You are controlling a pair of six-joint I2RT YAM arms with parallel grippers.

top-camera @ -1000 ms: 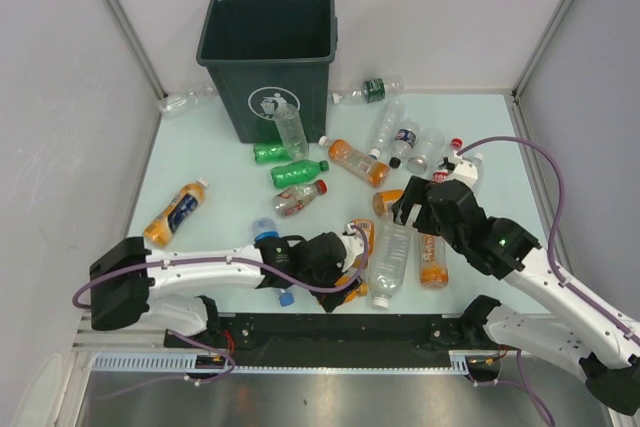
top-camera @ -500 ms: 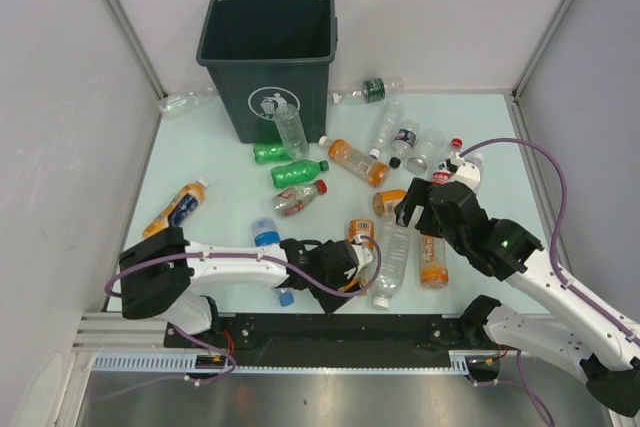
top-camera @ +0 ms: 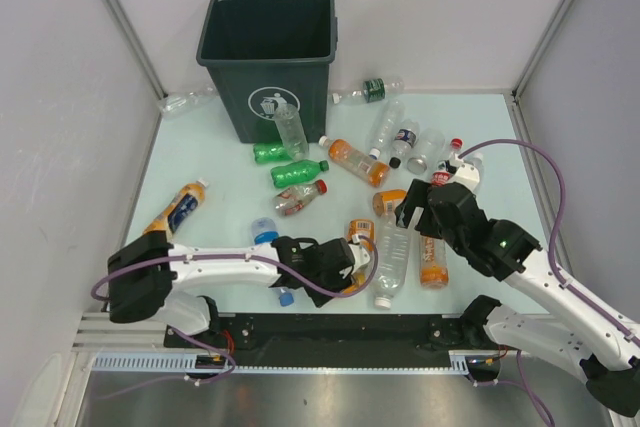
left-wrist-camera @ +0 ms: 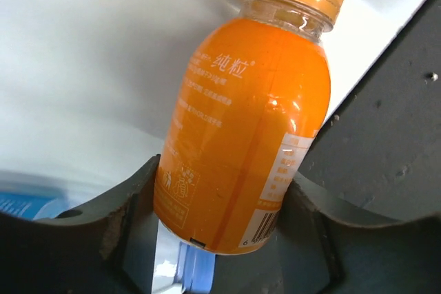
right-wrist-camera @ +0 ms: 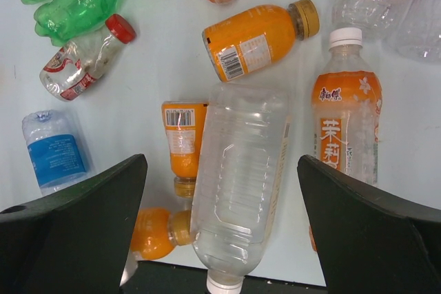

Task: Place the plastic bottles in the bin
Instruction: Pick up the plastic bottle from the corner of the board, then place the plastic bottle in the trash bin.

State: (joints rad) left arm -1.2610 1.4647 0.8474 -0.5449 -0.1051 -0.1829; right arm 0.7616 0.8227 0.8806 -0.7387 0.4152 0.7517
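Note:
Many plastic bottles lie scattered on the pale table in front of the dark green bin (top-camera: 268,47). At the table's front edge my left gripper (top-camera: 345,265) (left-wrist-camera: 224,197) is shut on a small orange-filled bottle (left-wrist-camera: 248,122) with an orange cap; both fingers press its lower body. My right gripper (top-camera: 415,209) (right-wrist-camera: 220,163) hangs open above a large clear bottle (right-wrist-camera: 238,184) (top-camera: 390,262) that lies between its fingers, untouched. An orange tea bottle (right-wrist-camera: 344,135) lies right of it, and two small orange bottles (right-wrist-camera: 182,142) lie to its left.
Green bottles (top-camera: 298,172), a red-capped clear bottle (top-camera: 298,198), a blue-labelled bottle (top-camera: 264,234) and an orange one (top-camera: 176,210) lie left of centre. A clear bottle (top-camera: 290,127) leans on the bin. More bottles (top-camera: 405,142) crowd the right back. White walls enclose the table.
My left gripper's fingers have closed from wide open onto the orange-filled bottle, and the left arm has shifted a little. The right arm has barely moved.

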